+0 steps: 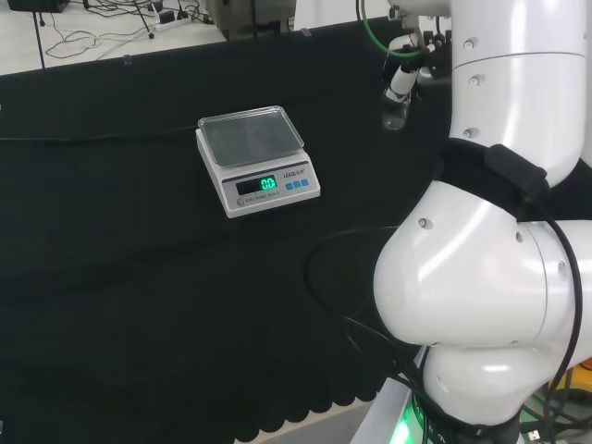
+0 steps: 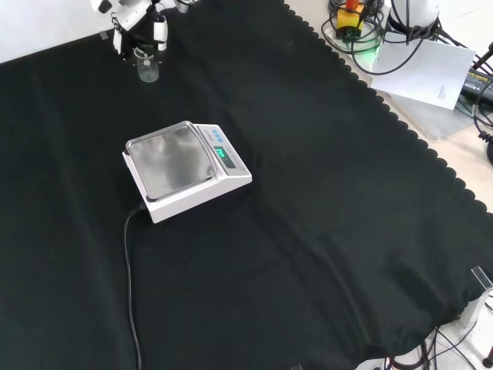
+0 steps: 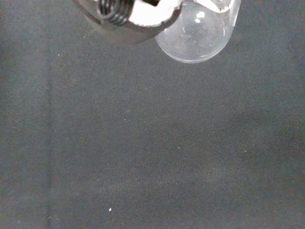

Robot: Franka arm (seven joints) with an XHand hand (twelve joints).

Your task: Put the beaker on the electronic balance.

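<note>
Beaker (image 2: 147, 66) is hanging pinched in the hand (image 2: 137, 31), apparently clear of the cloth (image 2: 323, 231), well apart from the balance (image 2: 185, 171). I am judging slip the main risk: smooth clear glass could tilt or drop during transfer.

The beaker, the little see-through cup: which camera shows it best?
The wrist view: the beaker is close and large there, its round clear bottom plain against the black cloth. The front view shows it small and upright under the hand at the top left. In the head view it is a faint clear shape beside the white arm.
</note>
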